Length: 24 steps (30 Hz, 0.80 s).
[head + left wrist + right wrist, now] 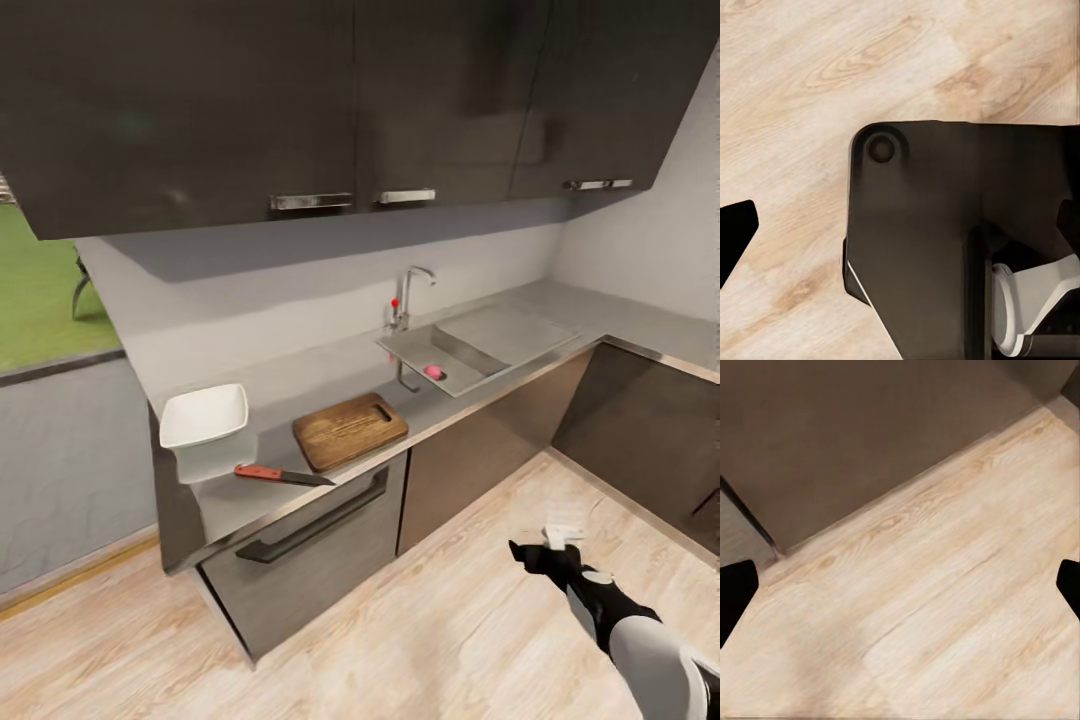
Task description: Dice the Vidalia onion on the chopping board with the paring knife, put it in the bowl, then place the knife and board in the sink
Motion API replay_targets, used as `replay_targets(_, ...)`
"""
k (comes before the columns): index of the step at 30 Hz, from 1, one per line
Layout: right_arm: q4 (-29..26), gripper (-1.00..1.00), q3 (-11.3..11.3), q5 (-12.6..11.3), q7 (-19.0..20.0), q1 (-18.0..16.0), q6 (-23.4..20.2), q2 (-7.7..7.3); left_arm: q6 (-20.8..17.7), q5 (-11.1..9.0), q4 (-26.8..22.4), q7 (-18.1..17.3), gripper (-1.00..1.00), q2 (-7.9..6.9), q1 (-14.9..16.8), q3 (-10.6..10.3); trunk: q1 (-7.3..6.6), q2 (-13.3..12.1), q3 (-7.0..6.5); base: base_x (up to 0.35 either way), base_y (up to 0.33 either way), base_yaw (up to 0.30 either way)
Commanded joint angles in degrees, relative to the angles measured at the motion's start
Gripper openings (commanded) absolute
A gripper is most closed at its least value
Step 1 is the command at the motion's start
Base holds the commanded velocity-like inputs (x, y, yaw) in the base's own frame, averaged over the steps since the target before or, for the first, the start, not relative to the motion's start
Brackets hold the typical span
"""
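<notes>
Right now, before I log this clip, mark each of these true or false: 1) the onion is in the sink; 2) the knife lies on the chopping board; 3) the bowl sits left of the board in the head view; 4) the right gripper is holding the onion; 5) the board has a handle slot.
1) True: the Vidalia onion lies in the sink basin.
2) False: the paring knife lies on the countertop, in front of the chopping board, not on it.
3) True: the bowl is left of the board.
4) False: the right gripper hangs empty over the wooden floor, fingers apart.
5) True: a slot shows near the board's right end.
</notes>
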<state>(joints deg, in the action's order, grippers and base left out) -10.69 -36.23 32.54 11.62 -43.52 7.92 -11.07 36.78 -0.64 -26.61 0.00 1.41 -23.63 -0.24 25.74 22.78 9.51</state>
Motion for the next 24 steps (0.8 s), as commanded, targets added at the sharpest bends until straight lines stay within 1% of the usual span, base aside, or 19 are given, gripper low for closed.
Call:
replay_targets(1,3.68,1.00,-0.43,0.41,-0.98,0.25,4.23,-0.53,0.05,-0.06,-0.11,0.00,1.00,-0.01,-0.02,-0.03,0.04,0.14,0.11,0.000,-0.324,0.000)
replay_targets(3,5.84,1.00,-0.35,0.45,-1.80,1.18,7.75,-0.77,0.05,-0.06,-0.11,0.00,1.00,0.00,-0.02,-0.01,0.04,0.14,0.11,0.000,-0.324,0.000)
replay_targets(5,8.08,1.00,-0.24,0.48,-2.67,4.54,12.75,-0.94,0.05,-0.10,-0.11,0.03,1.00,0.00,-0.01,-0.02,0.04,0.14,0.11,0.000,-0.320,0.000)
replay_targets(8,9.00,1.00,-0.17,0.50,-2.96,8.13,15.88,-0.67,0.05,-0.13,-0.11,0.06,1.00,0.00,-0.01,-0.02,0.04,0.14,0.11,0.000,-0.307,0.000)
replay_targets(9,9.23,1.00,-0.17,0.50,-3.01,10.26,17.61,-0.49,0.05,-0.14,-0.14,0.07,1.00,0.00,-0.01,-0.02,0.04,0.14,0.11,0.000,-0.293,0.000)
replay_targets(10,9.31,1.00,-0.15,0.50,-3.02,11.39,18.55,-0.43,0.05,-0.14,-0.17,0.07,1.00,0.00,-0.01,-0.01,0.04,0.14,0.11,0.000,-0.290,0.000)
replay_targets(11,9.43,1.00,-0.12,0.51,-3.05,13.67,20.53,-0.31,0.08,-0.16,-0.26,0.08,1.00,0.00,-0.01,-0.01,0.04,0.14,0.11,0.000,-0.286,0.000)
replay_targets(12,9.47,1.00,-0.11,0.51,-3.06,14.84,21.57,-0.23,0.09,-0.18,-0.30,0.08,1.00,0.00,-0.01,-0.02,0.04,0.14,0.11,0.000,-0.285,0.000)
replay_targets(13,9.54,1.00,-0.10,0.51,-3.07,17.23,23.75,0.10,0.11,-0.20,-0.36,0.11,1.00,0.00,-0.01,0.00,0.04,0.14,0.11,0.000,-0.284,0.000)
replay_targets(14,9.56,1.00,-0.09,0.51,-3.08,18.42,24.87,0.34,0.11,-0.21,-0.38,0.13,1.00,0.00,-0.01,0.01,0.04,0.14,0.11,0.000,-0.286,0.000)
replay_targets(17,9.65,1.00,-0.08,0.57,-3.15,26.09,32.04,2.13,0.13,-0.30,-0.47,0.16,1.00,0.00,-0.01,0.04,0.04,0.14,0.11,0.000,-0.301,0.000)
replay_targets(18,9.66,1.00,-0.08,0.57,-3.16,27.36,33.34,2.42,0.13,-0.30,-0.48,0.17,1.00,0.00,-0.01,0.05,0.04,0.14,0.11,0.000,-0.309,0.000)
replay_targets(19,9.68,1.00,-0.08,0.58,-3.17,29.83,36.12,2.97,0.13,-0.31,-0.51,0.17,1.00,0.00,-0.01,0.05,0.04,0.14,0.11,0.000,-0.312,0.000)
replay_targets(21,9.70,1.00,-0.08,0.60,-3.19,32.22,38.94,3.46,0.14,-0.32,-0.52,0.19,1.00,0.00,-0.01,0.06,0.04,0.14,0.11,0.000,-0.314,0.000)
replay_targets(22,9.71,1.00,-0.07,0.68,-3.22,34.66,41.69,3.84,0.14,-0.32,-0.53,0.22,1.00,0.00,-0.01,0.06,0.04,0.14,0.11,0.000,-0.316,0.000)
replay_targets(23,9.71,1.00,-0.07,0.74,-3.21,35.83,43.05,3.99,0.14,-0.32,-0.53,0.23,1.00,0.00,-0.01,0.06,0.04,0.14,0.11,0.000,-0.316,0.000)
replay_targets(24,9.72,1.00,-0.07,0.81,-3.20,37.98,45.67,4.21,0.14,-0.32,-0.54,0.24,1.00,0.00,-0.01,0.06,0.04,0.14,0.11,0.000,-0.317,0.000)
